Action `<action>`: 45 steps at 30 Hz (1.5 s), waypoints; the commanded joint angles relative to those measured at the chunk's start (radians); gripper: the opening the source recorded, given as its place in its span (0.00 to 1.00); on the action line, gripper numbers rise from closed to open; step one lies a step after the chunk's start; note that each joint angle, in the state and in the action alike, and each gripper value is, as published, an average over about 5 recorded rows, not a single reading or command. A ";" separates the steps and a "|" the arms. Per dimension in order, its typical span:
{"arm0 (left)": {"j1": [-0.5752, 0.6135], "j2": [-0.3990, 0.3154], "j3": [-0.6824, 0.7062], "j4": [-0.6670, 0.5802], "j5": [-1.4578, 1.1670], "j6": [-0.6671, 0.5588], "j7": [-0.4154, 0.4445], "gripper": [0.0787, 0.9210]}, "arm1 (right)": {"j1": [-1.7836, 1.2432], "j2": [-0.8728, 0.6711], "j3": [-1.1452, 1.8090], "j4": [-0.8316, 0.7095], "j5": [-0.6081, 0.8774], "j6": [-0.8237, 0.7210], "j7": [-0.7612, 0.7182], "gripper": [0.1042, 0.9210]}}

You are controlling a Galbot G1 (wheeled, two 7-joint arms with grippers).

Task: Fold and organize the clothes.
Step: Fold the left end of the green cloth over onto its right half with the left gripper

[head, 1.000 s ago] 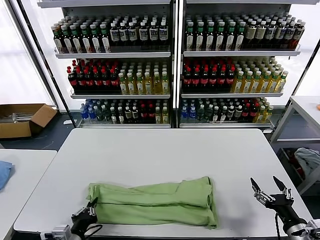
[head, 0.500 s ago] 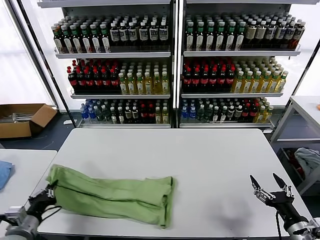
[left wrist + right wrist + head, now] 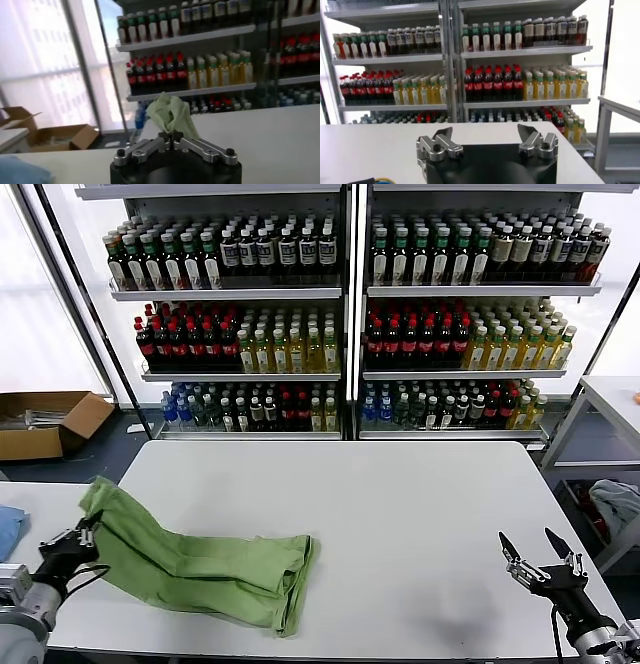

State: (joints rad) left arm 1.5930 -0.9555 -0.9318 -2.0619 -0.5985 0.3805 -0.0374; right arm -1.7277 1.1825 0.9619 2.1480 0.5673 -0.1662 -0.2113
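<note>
The clothes, a folded light green shirt (image 3: 200,564), lie as a long bundle across the front left of the white table (image 3: 400,504). One end is lifted off the table's left edge. My left gripper (image 3: 85,534) is shut on that raised end, and green fabric (image 3: 170,115) bunches up from between its jaws in the left wrist view. My right gripper (image 3: 535,552) hovers open over the table's front right corner, apart from the shirt. The right wrist view shows its fingers (image 3: 444,136) spread wide with nothing between them.
Shelves of bottles (image 3: 350,314) stand behind the table. A second table (image 3: 40,524) on the left carries a blue cloth (image 3: 8,529). A cardboard box (image 3: 45,422) sits on the floor at far left. A side table (image 3: 610,424) stands at right, with a pale cloth (image 3: 615,504) in a dark crate below it.
My left gripper has dragged the shirt leftward across the table and lifted its end past the left edge. The right gripper has stayed in place, open.
</note>
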 commanded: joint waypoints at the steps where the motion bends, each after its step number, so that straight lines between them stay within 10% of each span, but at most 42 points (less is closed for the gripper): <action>1: -0.001 -0.035 0.257 -0.239 -0.005 0.050 -0.025 0.02 | -0.003 0.005 -0.003 0.006 -0.007 -0.001 0.000 0.88; 29: -0.070 -0.222 0.697 -0.128 0.154 0.093 -0.094 0.03 | -0.012 0.058 -0.060 0.004 -0.084 -0.003 0.003 0.88; 45: -0.113 -0.259 0.800 -0.097 0.138 -0.002 -0.156 0.54 | -0.016 0.069 -0.072 -0.001 -0.092 0.004 -0.001 0.88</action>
State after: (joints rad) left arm 1.4934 -1.1871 -0.2206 -2.1519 -0.4430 0.4467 -0.1652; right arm -1.7438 1.2496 0.8935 2.1466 0.4779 -0.1631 -0.2118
